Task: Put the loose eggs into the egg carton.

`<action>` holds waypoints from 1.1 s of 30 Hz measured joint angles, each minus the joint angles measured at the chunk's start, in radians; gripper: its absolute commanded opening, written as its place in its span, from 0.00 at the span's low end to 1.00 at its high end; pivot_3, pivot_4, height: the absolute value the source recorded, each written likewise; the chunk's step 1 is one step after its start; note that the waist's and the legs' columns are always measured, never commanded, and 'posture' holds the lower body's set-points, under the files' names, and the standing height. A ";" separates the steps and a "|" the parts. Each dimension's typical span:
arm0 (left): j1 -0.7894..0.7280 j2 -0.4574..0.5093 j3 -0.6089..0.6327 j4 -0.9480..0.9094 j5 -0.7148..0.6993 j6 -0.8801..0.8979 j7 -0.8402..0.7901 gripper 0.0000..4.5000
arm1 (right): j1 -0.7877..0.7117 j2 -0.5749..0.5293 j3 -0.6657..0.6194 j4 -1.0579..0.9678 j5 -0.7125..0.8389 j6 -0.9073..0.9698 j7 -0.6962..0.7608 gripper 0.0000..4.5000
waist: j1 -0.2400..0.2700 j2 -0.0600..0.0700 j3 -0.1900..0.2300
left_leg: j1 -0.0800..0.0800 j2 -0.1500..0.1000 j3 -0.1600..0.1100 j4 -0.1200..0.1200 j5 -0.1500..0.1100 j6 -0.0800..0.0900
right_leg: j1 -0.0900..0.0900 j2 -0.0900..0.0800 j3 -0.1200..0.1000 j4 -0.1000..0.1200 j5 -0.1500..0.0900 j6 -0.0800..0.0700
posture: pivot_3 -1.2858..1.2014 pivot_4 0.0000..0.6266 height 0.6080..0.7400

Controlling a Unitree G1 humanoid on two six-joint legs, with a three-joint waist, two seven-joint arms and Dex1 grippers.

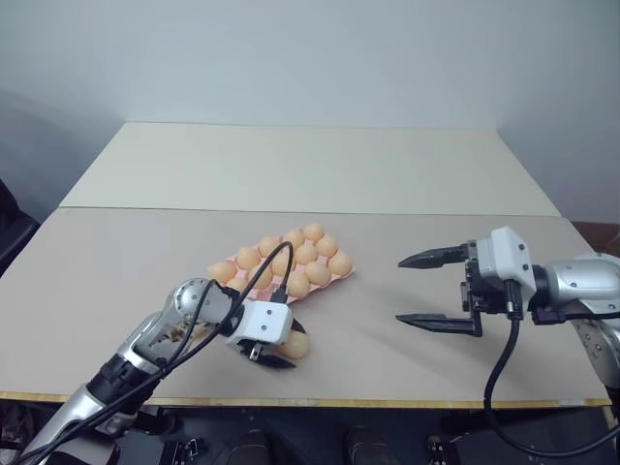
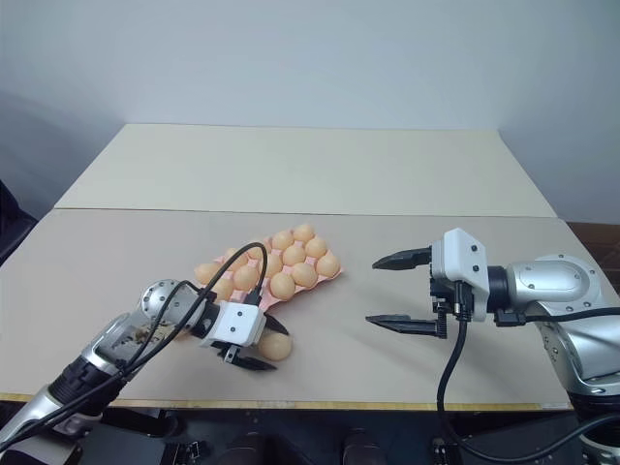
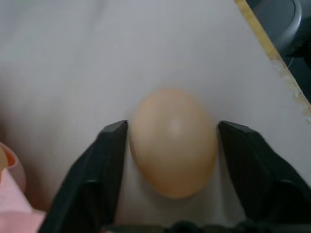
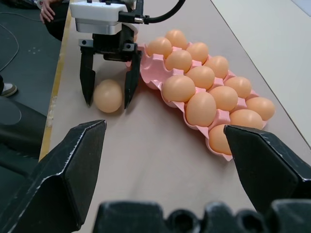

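Egg (image 3: 173, 143), loose, lies on the surface (image 1: 116, 281) between the left tool's (image 1: 279, 347) two fingers; fingers narrowed around it, one touching its side, the other with a sliver of gap, so grip not confirmed. Egg carton (image 4: 154, 65), pink and mostly full of eggs, sits just beside that tool. Right tool (image 2: 395, 291) hovers well apart, jaws spread wide, holding nothing.

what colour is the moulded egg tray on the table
Pink: the moulded egg carton with round cups shows it best in the right wrist view.
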 measured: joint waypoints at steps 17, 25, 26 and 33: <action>0.010 0.111 0.365 0.014 -0.254 0.152 0.064 0.36 | -0.002 0.007 0.000 0.001 0.009 0.009 -0.022 1.00 | -0.004 0.000 0.000 | 0.001 0.000 0.000 0.000 0.000 0.000 | 0.000 0.000 0.000 0.000 0.000 0.000 | 0.52 0.24 1.00; 0.024 0.062 0.331 0.079 -0.247 0.105 0.066 0.36 | -0.012 0.010 0.001 0.002 0.009 0.009 -0.022 1.00 | 0.004 0.000 0.000 | 0.000 0.000 0.000 0.000 0.000 0.000 | 0.000 0.000 -0.001 0.000 0.000 0.000 | 0.52 0.24 1.00; 0.017 0.051 0.319 0.085 -0.239 0.099 0.073 0.36 | -0.012 0.010 0.001 0.002 0.010 0.009 -0.022 1.00 | 0.004 0.000 0.000 | 0.000 0.000 0.000 0.000 0.000 0.000 | 0.000 0.000 -0.001 0.000 0.000 0.000 | 0.52 0.24 1.00; -0.011 0.035 0.266 0.112 -0.200 0.065 0.073 0.79 | -0.010 0.010 0.001 0.001 0.017 0.014 -0.029 1.00 | -0.002 0.000 0.000 | 0.000 0.000 0.000 0.000 0.000 0.000 | 0.000 0.000 0.000 0.000 0.000 0.000 | 0.52 0.24 1.00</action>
